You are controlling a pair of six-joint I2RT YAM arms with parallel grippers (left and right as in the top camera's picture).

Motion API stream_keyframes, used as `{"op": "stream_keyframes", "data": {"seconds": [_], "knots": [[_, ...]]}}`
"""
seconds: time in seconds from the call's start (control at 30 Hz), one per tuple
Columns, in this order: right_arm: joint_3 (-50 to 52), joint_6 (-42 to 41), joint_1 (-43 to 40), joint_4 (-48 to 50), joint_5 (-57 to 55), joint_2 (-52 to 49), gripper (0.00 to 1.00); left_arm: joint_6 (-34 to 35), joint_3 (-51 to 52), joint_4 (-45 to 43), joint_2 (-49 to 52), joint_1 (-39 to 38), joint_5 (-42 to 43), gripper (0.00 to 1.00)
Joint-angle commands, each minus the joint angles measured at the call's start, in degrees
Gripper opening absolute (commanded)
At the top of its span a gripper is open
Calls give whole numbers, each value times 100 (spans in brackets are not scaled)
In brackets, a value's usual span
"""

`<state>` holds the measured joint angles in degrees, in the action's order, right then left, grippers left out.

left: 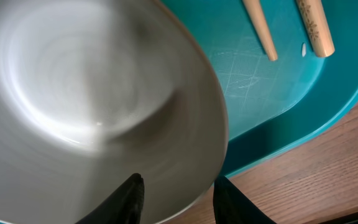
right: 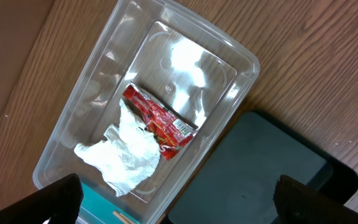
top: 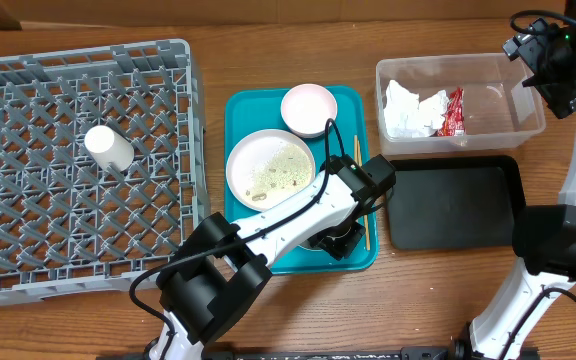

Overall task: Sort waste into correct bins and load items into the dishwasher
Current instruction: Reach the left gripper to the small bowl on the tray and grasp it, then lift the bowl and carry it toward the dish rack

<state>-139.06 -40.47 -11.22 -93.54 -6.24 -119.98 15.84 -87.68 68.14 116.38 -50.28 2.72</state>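
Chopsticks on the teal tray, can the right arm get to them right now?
Probably not cleanly. The left gripper straddles the rim of the grey bowl right beside the chopsticks, and its wrist hangs over their middle. The right gripper hangs open above the clear tub.

I see rack [top: 193, 120] left, cup [top: 108, 147] in it. Serving tray [top: 243, 110] at middle: plate [top: 270, 170], bowl [top: 309, 108] behind, chopsticks [top: 357, 150] right. Tub [top: 528, 120] at right holds napkin [top: 411, 110], wrapper [top: 453, 112]; shallow tray [top: 458, 205] before it.

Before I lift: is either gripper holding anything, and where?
Right gripper: nothing, jaws open. Left gripper straddles the grey bowl at its rim; grip cannot be told.
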Motion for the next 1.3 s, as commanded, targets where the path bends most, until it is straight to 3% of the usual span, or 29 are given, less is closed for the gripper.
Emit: {"op": "stream_keyframes", "data": {"seconds": [0.0,0.43,0.63,0.87,1.0,1.27], "knots": [[-7,-26,-11,22,-55,37,100,-236,114,15,52,-42,-15,39],[-7,-26,-11,22,-55,37,100,-455,170,13,52,-44,166,31],[-7,-26,-11,22,-55,37,100,-560,170,-11,52,-42,155,21],[-7,-26,-11,37,-55,37,100,-826,170,-184,52,-42,131,20],[-7,-26,-11,37,-55,37,100,-881,170,-245,52,-42,133,4],[-7,-26,-11,39,-55,37,100,-852,-87,-114,50,-37,433,4]]}}
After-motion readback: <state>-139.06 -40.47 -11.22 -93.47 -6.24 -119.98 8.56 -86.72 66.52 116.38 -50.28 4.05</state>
